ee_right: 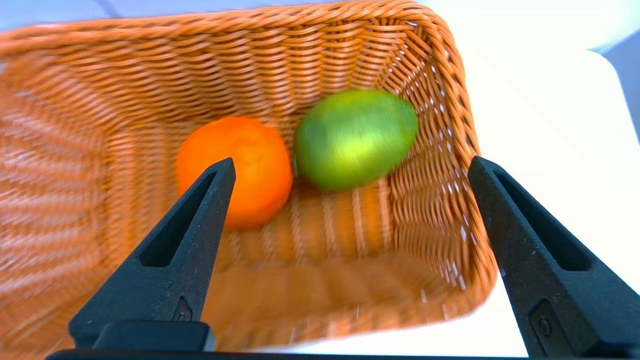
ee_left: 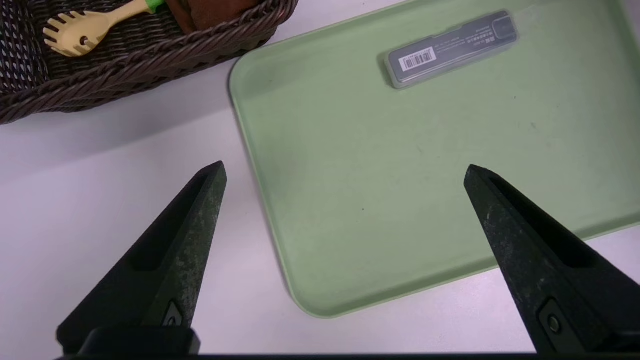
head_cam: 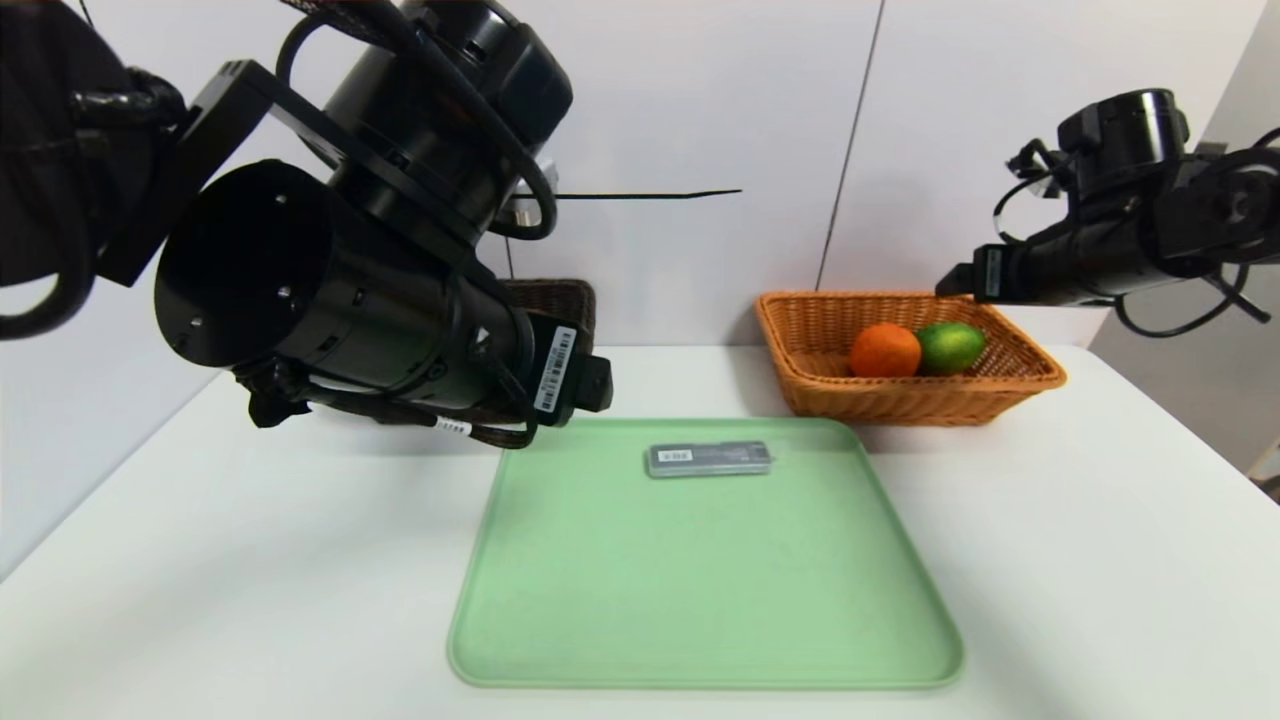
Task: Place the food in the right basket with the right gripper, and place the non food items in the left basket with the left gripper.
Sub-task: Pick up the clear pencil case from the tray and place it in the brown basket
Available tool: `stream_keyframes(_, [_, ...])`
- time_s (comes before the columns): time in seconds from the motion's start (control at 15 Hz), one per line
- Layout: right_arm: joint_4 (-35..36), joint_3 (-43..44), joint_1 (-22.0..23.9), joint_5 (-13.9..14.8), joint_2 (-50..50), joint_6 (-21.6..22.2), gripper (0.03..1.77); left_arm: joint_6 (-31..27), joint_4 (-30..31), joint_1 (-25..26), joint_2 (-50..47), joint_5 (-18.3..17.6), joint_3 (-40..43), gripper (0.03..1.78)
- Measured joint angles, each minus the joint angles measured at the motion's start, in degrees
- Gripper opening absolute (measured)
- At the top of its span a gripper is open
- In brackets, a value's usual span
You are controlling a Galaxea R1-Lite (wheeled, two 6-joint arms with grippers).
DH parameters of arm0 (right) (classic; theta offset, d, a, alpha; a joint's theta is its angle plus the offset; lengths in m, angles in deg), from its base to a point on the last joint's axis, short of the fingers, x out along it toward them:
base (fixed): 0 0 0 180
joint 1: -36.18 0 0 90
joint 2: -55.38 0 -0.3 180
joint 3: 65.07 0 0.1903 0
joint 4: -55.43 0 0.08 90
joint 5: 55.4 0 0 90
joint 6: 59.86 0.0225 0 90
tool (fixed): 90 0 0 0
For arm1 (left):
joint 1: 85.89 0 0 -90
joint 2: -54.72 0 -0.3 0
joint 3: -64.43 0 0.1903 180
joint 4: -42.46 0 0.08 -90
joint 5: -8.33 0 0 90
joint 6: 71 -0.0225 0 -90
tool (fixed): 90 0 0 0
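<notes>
Since both grippers (ee_left: 345,170) (ee_right: 350,165) gape empty, I'd pinch the light, stiff, slick case (ee_left: 450,47) across its narrow width.

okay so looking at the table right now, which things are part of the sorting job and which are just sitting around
Part of the job:
- orange and lime, in the light basket
- dark case, alone on the green tray
- dark basket, holding a cream fork
- right claw, open over the light basket
- left claw, open above the tray's edge

Just there:
- white table
</notes>
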Motion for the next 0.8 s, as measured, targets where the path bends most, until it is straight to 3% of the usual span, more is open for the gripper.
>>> stream_keyframes(0.2, [-8.6,-0.6,-2.3,-1.4,-6.7,3.1,1.65,-2.1,3.7,0.1,1.0,-0.1,-0.1,1.69])
stream_keyframes(0.4, [-15.9,-2.0,-4.4,-7.0,-13.9,5.3,1.67,-8.9,8.5,0.9,3.2,-1.1,-0.2,1.69])
stream_keyframes(0.53, [-19.9,-3.2,-5.4,-10.3,-18.5,5.6,1.68,-14.1,12.8,1.6,4.9,-6.1,-0.8,1.69])
stream_keyframes(0.6, [-21.2,-3.7,-5.8,-11.1,-20.5,5.7,1.68,-16.0,14.3,2.0,5.6,-10.3,-1.4,1.69])
stream_keyframes(0.8, [-22.3,-5.4,-5.9,-11.6,-25.1,5.6,1.69,-20.9,15.3,3.1,8.4,-23.0,-4.7,1.69])
